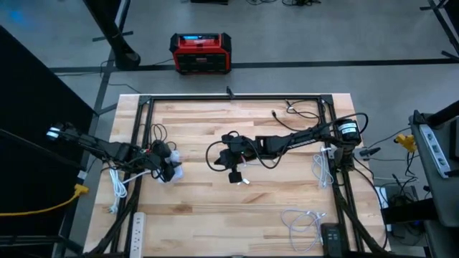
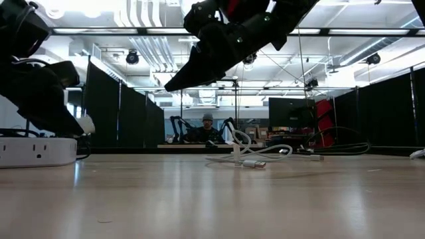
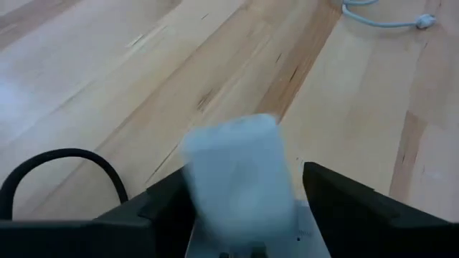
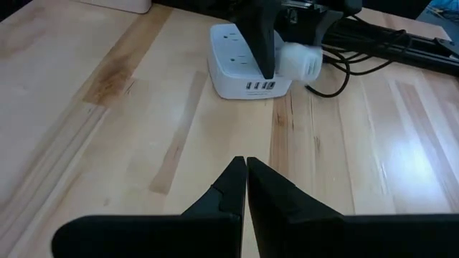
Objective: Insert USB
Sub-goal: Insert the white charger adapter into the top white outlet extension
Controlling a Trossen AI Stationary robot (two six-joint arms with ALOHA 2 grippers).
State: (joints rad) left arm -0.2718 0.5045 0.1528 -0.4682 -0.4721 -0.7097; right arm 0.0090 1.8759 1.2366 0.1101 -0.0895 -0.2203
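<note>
A white outlet cube with USB ports on its side (image 4: 244, 68) stands on the wooden table at its left. My left gripper (image 3: 244, 190) hovers just beside it, open, with a blurred white block (image 3: 240, 175) between its fingers; the right wrist view shows the same block (image 4: 301, 61) next to the cube. My right gripper (image 4: 246, 168) is shut on nothing and hangs above the table's middle (image 1: 233, 172), pointing toward the cube. A white USB cable (image 2: 249, 161) lies loose on the table beyond it. My left gripper has the white block between its two fingers, lifted off the table. The block lies against one finger (image 3: 168, 204), while a gap shows between it and the other finger (image 3: 337, 197). Blur hides whether the fingers still hold it.
The arm's own black cable loops above the table around my right gripper. More white cables lie at the near right (image 1: 305, 222) and by the right frame post (image 1: 320, 168). A long white power strip (image 1: 136, 226) lies at the near left edge. A black metal frame (image 1: 237, 98) borders the table.
</note>
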